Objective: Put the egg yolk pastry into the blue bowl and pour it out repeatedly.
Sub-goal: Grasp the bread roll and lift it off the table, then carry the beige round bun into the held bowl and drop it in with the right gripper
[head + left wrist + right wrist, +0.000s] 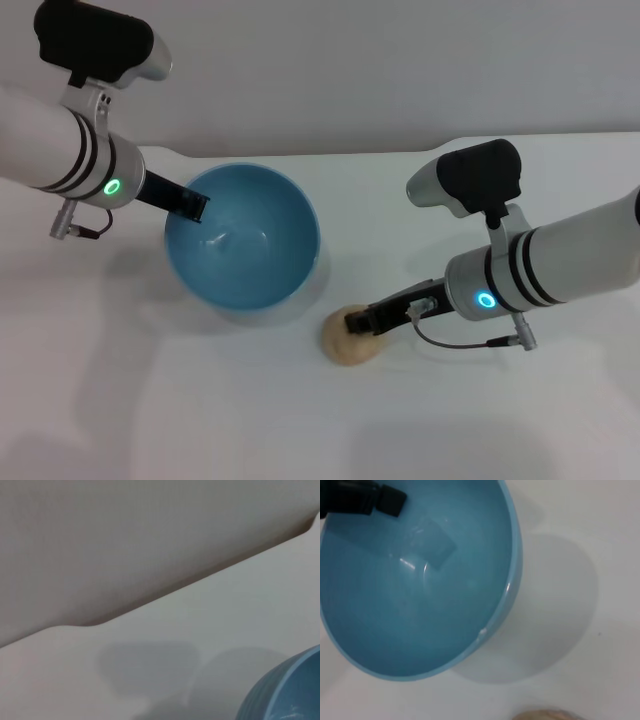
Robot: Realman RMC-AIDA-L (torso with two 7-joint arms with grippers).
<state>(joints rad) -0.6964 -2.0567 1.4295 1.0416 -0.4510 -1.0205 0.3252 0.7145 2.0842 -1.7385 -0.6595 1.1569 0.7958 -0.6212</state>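
On the table, right gripper [360, 322] fingers half-hide the egg yolk pastry [345, 343], closing on it.

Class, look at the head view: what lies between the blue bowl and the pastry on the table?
Nothing: only bare white table separates the bowl from the pastry in the head view.

Your left arm comes in from the far left, forearm angled down and to the right, a green ring lit at the wrist. The left gripper [190, 205] sits at mid-left, its dark fingers shut over the left side of the bowl [290, 215]. Your right arm enters from the right, reaching left and nearer, a blue ring lit on its wrist. The right gripper [360, 322] is low at centre, fingers closing on the pastry [345, 345].
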